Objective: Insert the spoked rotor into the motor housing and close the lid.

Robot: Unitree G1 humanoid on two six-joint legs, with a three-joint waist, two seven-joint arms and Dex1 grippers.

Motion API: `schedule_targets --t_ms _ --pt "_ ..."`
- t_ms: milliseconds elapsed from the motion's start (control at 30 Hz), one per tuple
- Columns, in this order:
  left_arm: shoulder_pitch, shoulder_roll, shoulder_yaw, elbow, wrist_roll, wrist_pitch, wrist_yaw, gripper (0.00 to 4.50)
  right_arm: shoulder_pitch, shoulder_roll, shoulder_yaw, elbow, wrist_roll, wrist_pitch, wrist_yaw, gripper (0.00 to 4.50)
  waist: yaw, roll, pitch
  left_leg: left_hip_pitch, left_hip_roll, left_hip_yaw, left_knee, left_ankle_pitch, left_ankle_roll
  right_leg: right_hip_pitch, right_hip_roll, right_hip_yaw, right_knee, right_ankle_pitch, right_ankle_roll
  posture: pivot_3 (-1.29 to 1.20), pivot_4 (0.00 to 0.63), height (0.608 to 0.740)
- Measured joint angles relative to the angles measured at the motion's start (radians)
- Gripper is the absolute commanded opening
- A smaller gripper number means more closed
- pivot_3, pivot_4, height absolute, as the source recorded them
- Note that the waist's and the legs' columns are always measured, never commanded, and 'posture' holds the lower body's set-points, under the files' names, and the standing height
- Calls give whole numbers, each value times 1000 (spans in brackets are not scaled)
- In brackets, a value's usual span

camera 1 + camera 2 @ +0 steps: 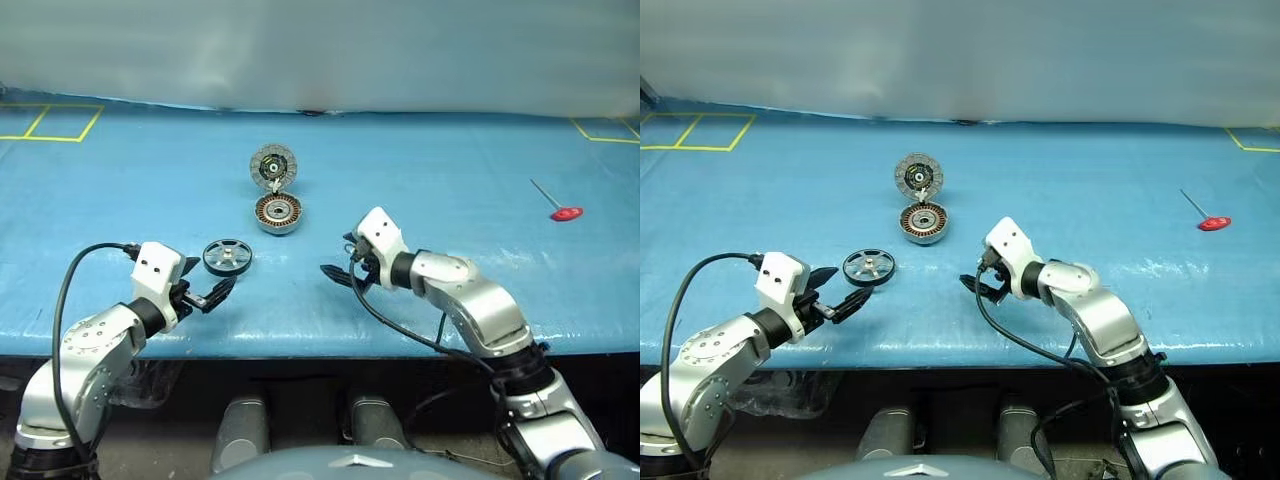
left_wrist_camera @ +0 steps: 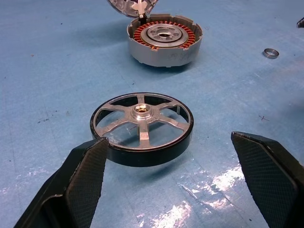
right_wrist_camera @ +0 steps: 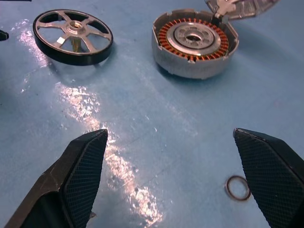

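The spoked rotor [image 1: 227, 256], a black-rimmed wheel with silver spokes, lies flat on the blue table. My left gripper [image 1: 212, 280] is open just in front of it, one finger [image 2: 88, 164] close to the rim, with nothing held. Behind the rotor stands the motor housing [image 1: 279, 213], a silver cup with copper windings [image 3: 194, 47]. Its hinged lid [image 1: 273, 166] is swung up and open at the far side. To the right of the rotor and nearer than the housing, my right gripper [image 1: 342, 258] hovers open and empty, pointing left.
A small metal ring [image 3: 237, 187] lies on the table near my right gripper. A red-handled tool [image 1: 565, 213] rests far right. Yellow tape lines [image 1: 50, 125] mark the back left corner. The table's front edge [image 1: 320, 340] runs just below both grippers.
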State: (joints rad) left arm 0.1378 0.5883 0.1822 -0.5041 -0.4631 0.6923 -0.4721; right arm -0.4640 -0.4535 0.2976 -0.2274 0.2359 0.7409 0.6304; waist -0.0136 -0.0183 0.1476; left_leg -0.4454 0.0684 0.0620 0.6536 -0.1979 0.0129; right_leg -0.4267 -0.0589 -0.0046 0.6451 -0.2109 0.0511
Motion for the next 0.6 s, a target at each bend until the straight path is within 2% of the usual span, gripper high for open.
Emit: schedule_targets --t_ms 133,300,600 --pt "7 -12 -3 0 8 -3 4 4500 -170 19 90 123 -61 -58 70 4466 -1 0 0 0 0 0 0 0 0 1 0 0 0 0 0 0 150 740" --pt "26 -23 -2 -1 15 -5 10 4500 -315 50 196 283 -144 -143 162 4466 2 0 0 0 0 1 -1 0 0 0 0 0 0 0 -1 0 150 740" --pt "89 -60 0 -20 21 -10 26 4500 -593 205 334 717 -310 -348 320 4466 -10 1 1 -1 0 1 -1 0 0 0 0 0 1 0 -1 0 150 740"
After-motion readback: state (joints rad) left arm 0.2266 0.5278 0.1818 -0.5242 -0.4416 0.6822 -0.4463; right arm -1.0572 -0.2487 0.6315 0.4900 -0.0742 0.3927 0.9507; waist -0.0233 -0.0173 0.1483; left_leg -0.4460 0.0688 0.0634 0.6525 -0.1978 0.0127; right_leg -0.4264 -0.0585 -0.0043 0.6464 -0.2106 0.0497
